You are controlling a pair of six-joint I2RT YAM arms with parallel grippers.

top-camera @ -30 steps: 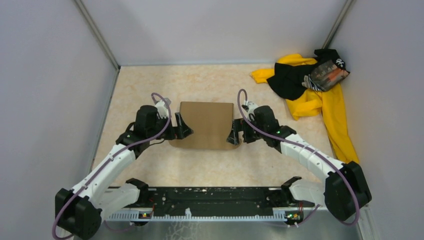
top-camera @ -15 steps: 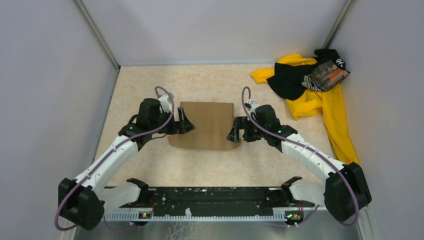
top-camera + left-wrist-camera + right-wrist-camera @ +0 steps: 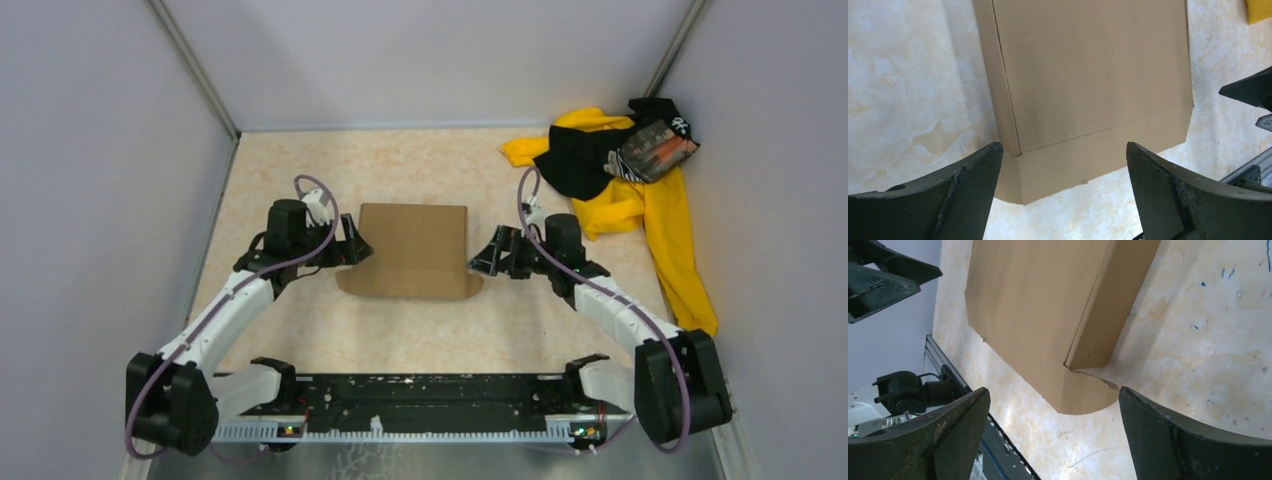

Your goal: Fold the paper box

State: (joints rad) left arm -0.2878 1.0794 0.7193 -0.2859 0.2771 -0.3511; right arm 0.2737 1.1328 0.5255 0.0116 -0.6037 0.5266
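Left claw wide, empty, just beside left side of paper box; right claw wide, empty, just beside right side. Paper box flat on counter between claws, equally near both.

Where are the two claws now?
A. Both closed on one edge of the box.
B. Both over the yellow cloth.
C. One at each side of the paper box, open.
C: the left claw and the right claw flank the paper box, jaws wide, gripping nothing.
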